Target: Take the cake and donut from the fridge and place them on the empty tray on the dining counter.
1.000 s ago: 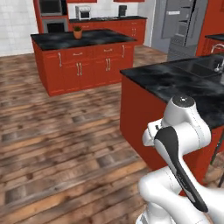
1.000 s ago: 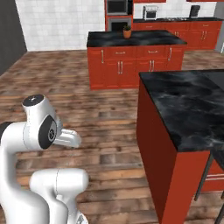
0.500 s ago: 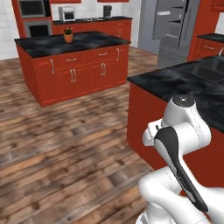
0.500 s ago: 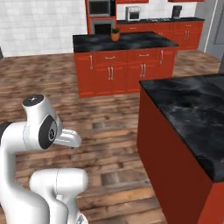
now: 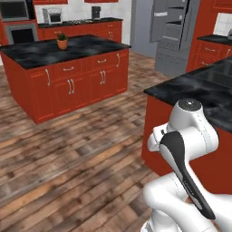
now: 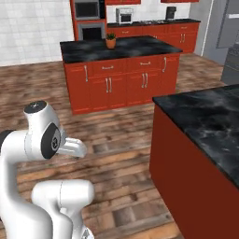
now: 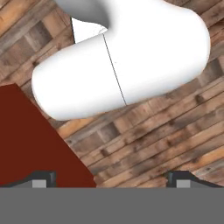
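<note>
The grey fridge (image 5: 174,35) stands far off at the back right, and its edge (image 6: 232,44) also shows in the right base view. One of its doors looks open, with shelves showing. A black marble counter on a red base, the dining counter (image 5: 199,88), is close on my right (image 6: 205,116). My arm is folded tight over the base. In the hand view my gripper (image 7: 111,181) is open with nothing between its tips, looking down at the wood floor and a corner of the red base (image 7: 30,144). The cake, donut and tray are out of view.
A red kitchen island (image 5: 68,68) with a black top and a small potted plant (image 5: 62,42) stands ahead left. Red cabinets, an oven (image 6: 89,16) and a microwave (image 6: 124,15) line the back wall. Open wooden floor (image 5: 81,149) lies between island and counter.
The whole picture has shifted, so the base has driven: the island and fridge are nearer and larger, and the near counter sits further right. The arm's folded pose is unchanged.
</note>
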